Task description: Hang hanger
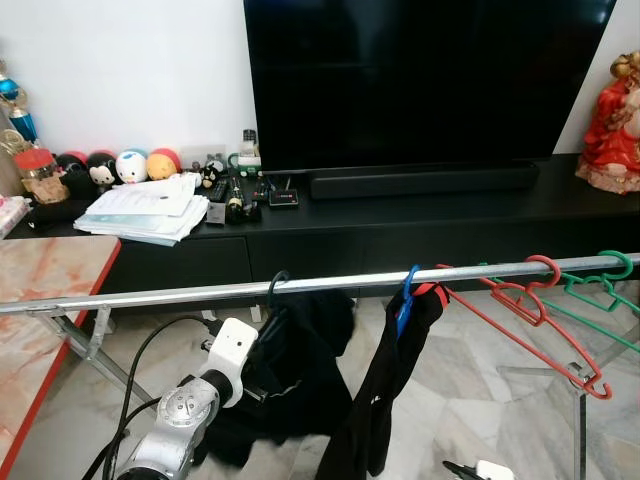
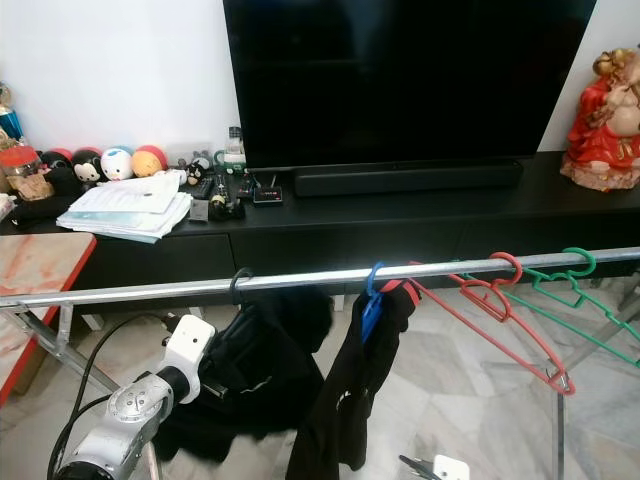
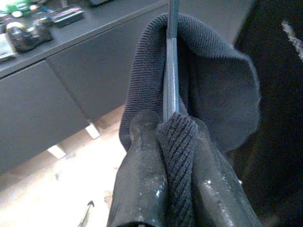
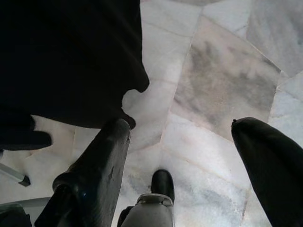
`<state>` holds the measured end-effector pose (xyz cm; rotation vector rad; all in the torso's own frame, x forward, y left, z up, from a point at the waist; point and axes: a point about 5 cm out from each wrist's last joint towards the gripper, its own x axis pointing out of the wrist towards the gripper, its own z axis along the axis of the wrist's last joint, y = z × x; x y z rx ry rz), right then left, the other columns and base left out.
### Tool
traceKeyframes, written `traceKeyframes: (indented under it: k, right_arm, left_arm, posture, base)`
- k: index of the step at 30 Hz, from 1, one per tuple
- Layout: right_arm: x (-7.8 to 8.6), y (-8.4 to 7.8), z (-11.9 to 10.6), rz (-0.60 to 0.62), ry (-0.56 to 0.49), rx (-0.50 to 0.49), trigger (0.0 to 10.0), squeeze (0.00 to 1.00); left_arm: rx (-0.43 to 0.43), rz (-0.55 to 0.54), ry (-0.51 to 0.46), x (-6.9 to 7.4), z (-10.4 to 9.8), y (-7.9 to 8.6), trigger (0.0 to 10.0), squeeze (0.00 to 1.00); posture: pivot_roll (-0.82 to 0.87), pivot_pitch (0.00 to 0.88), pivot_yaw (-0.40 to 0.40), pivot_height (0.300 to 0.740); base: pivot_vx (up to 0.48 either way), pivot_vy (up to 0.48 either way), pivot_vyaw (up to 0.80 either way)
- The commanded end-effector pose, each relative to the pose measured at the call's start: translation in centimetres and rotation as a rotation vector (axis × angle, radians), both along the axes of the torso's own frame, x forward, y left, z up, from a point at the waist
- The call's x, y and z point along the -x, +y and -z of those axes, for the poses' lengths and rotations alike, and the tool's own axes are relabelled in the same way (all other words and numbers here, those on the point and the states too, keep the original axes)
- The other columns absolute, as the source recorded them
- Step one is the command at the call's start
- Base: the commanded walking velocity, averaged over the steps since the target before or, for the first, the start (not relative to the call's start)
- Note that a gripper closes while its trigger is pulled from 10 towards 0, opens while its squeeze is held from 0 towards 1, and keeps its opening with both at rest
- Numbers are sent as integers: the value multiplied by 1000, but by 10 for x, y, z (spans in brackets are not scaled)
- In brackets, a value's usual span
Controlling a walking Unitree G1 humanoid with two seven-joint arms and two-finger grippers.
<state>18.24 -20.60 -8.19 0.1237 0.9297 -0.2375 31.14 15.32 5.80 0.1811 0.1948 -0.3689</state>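
while the left gripper [image 3: 165, 142] pinches its fingers on the dark hanger [image 1: 276, 287] and ribbed black garment [image 1: 290, 370], the hanger's hook sits over the rail [image 1: 200, 292]. the right gripper [image 4: 184, 156], fingers wide, hangs below the rail.

Left arm [image 1: 185, 425]: silver metal, round joint cap with ring of small screws; white boxy wrist block [image 1: 234, 352]. Black cables [image 1: 140, 385] loop alongside. Left gripper [image 3: 173, 156]: two long black fingers, scuffed, pale flecks. Right gripper [image 4: 182, 165]: glossy black, rounded fingertips [image 4: 265, 161].
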Motion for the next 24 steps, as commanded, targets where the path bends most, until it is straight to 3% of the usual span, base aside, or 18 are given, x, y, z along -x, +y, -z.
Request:
traceKeyframes:
  k: [1, 11, 24]
  right_arm:
    - [-1, 1, 0, -3, -1, -5, 10000, 0]
    - [-1, 0, 0, -15, 6, -1, 10000, 0]
    - [0, 1, 0, -29, 13, -1, 10000, 0]
  left_arm:
    - [38, -64, -23, -8, -8, 6, 10000, 0]
    - [53, -208, 51, -9, 1, 11, 10000, 0]
    - [11, -219, 115, 2, 15, 13, 10000, 0]
  posture:
    - [18, 0, 25, 740]
    - [18, 5, 8, 740]
    - [18, 4, 11, 740]
  base:
    - [0, 0, 0]
    - [0, 0, 0]
    - [0, 0, 0]
